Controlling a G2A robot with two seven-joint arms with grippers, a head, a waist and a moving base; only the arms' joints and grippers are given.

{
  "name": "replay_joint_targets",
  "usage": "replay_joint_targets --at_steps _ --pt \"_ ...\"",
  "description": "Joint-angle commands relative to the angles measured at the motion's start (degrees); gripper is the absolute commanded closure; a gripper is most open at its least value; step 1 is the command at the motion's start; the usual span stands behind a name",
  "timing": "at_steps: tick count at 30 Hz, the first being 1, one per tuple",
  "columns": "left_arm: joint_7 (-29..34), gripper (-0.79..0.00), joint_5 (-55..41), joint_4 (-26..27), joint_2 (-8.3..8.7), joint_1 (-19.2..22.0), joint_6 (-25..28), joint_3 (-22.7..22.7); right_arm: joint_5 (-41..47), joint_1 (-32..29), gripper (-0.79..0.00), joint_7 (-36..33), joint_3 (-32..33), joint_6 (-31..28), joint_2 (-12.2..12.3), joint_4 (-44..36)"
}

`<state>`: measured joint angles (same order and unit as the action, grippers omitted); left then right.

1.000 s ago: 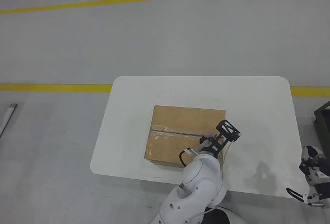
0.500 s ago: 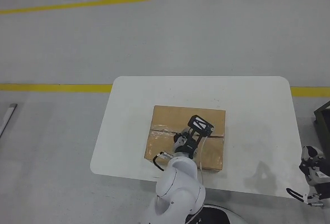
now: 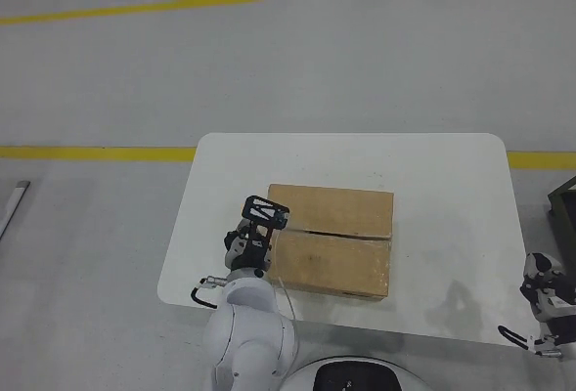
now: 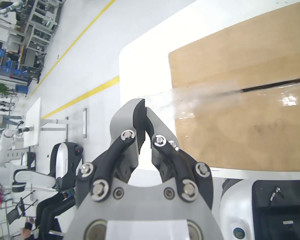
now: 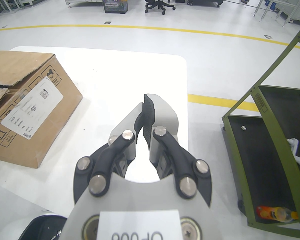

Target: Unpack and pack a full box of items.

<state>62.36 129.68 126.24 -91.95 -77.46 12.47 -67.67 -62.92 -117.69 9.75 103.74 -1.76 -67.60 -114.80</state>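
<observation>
Top view: box (image 3: 332, 239) where?
Cardboard, flaps down, mid-worktop (image 3: 444, 171).
Left hand (image 3: 266, 213)?
At the box's left end, clamped on a clear tape strip (image 4: 202, 93) stretched from the lid seam.
Right hand (image 5: 146, 106)?
Closed on nothing, near the worktop's right edge, well apart from the box.

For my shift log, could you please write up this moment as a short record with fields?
box: cardboard box, flaps down, on the white table
tape: clear tape lifted off the top seam, stretched past the box's edge
left gripper: shut on the clear tape's end, just off the box's side
right gripper: shut, empty, above the table beside the box
nearby: green cart next to the table, a bottle in it
</observation>
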Motion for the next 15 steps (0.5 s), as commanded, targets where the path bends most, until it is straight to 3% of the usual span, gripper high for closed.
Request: replay_joint_targets --at_steps 1,15 --pt "-0.06 0.000 -0.02 0.41 0.08 0.21 0.40 -1.71 -0.04 0.11 0.000 -0.07 0.03 -0.13 -0.07 0.15" --pt "0.75 0.000 -0.77 2.45 0.52 4.32 3.72 -12.79 -0.42 0.60 0.000 -0.78 0.68 -0.76 -0.61 0.35"
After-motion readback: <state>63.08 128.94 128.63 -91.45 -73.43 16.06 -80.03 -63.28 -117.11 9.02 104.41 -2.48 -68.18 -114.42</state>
